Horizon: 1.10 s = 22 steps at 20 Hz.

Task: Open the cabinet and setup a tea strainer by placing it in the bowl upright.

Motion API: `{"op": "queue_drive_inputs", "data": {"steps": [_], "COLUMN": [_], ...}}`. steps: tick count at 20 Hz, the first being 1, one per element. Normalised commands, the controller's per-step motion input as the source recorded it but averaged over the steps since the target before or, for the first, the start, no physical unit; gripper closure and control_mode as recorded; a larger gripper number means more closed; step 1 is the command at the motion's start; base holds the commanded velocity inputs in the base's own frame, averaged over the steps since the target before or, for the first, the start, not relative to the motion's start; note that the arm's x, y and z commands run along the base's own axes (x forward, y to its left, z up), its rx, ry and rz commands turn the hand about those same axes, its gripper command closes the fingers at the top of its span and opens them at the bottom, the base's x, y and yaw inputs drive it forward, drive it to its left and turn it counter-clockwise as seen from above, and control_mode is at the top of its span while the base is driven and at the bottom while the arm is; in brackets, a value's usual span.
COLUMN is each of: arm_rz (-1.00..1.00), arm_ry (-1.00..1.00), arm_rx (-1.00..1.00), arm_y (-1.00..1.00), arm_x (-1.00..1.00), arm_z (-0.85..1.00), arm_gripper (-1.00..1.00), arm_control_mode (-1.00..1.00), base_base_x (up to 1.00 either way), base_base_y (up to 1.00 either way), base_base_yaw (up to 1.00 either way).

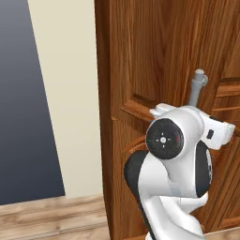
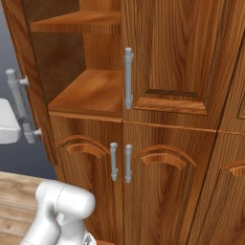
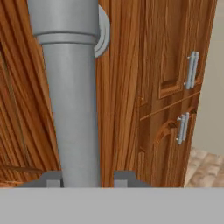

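Hand view puts the gripper astride the handle of the open door. One fingertip stands just off the bar with a sliver of wood showing between, so the grip looks slackened, not clamped.

If the hand backs off at a slant, a finger could catch the handle and drag the door further open. A sideways pull could also knock the hand on the handle's mount.

Right base view shows the cabinet beyond the handle, its upper left bay uncovered, with a shelf at handle height. The swung-out door stands beside the arm and narrows any reach to that shelf. Closed lower doors sit below the handle.
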Motion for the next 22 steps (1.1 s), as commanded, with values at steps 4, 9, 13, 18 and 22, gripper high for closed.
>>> {"op": "queue_drive_inputs", "data": {"steps": [4, 9, 13, 18, 22], "arm_rz": [-0.1, -0.03, 0.0, -0.03, 0.02], "arm_ry": [0.05, 0.0, 0.0, 0.03, 0.02], "arm_rx": [0.0, 0.0, 0.0, 0.0, 0.13], "arm_y": [0.66, 0.46, 0.49, 0.07, -0.41], "arm_x": [-0.6, -0.06, 0.0, -0.2, -0.57], "arm_z": [-0.04, 0.0, 0.0, -0.01, 0.0], "arm_gripper": [1.0, -1.0, -1.0, -1.0, -1.0], "arm_control_mode": [-1.0, -1.0, -1.0, -1.0, -1.0], "base_base_x": [0.0, 0.0, 0.0, 0.0, 0.0], "base_base_y": [0.0, 0.0, 0.0, 0.0, 0.0], "base_base_yaw": [0.0, 0.0, 0.0, 0.0, 0.0]}}
